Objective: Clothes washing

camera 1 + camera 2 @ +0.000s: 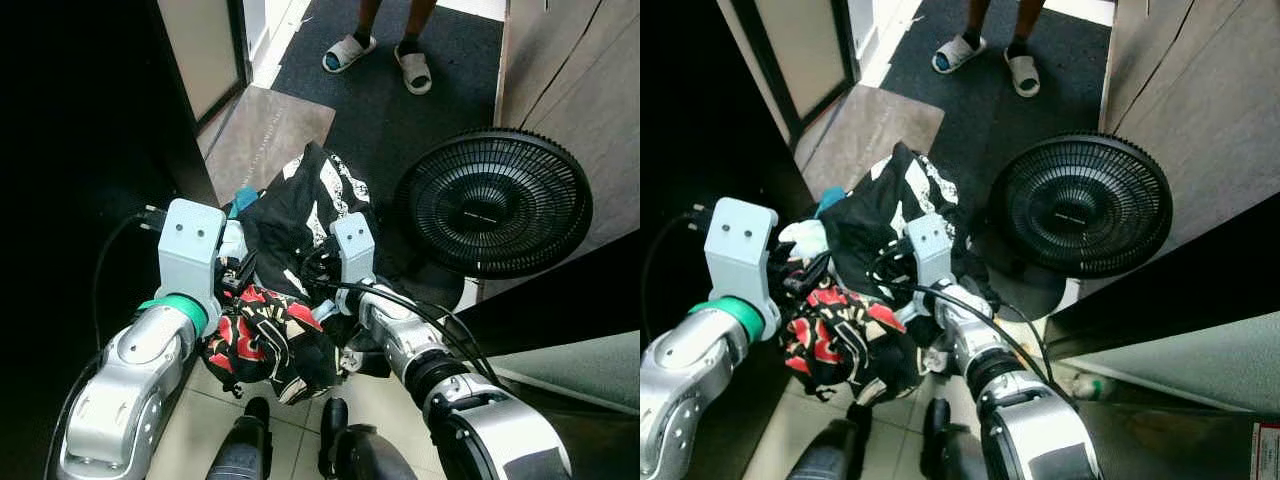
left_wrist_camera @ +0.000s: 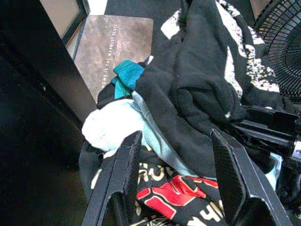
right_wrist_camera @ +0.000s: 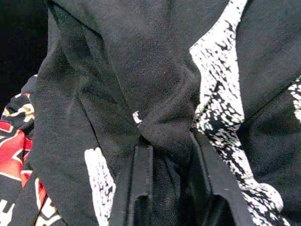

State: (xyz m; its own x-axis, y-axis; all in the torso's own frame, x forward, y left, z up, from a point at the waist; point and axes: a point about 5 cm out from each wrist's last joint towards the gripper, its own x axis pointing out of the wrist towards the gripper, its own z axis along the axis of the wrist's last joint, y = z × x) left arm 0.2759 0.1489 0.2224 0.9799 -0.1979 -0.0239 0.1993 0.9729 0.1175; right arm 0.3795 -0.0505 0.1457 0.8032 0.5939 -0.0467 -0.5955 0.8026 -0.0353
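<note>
The right gripper [image 3: 167,155] sits low in the middle of its wrist view, its two black fingers [image 3: 141,179] closed on a bunched fold of the black and white garment [image 3: 155,84], which covers most of that frame. The left gripper [image 2: 174,174] shows at the bottom of its own view with fingers spread apart; the red and black patterned cloth [image 2: 174,193] lies between them, though whether they press on it is hard to judge.

In the head views both silver arms meet at the centre of the frame around one bundle of clothes [image 1: 285,270]. The black and white piece is on top, reaching toward the upper middle; the red patterned one [image 1: 265,335] hangs at the lower centre. A pale blue item [image 2: 110,127] and a teal scrap [image 2: 127,75] lie at the bundle's left side.

To the right of centre stands a black fan [image 1: 492,200]. A brown doormat [image 1: 265,135] lies upper left of centre, on the dark floor. At the top edge are a person's feet in sandals [image 1: 380,55].
</note>
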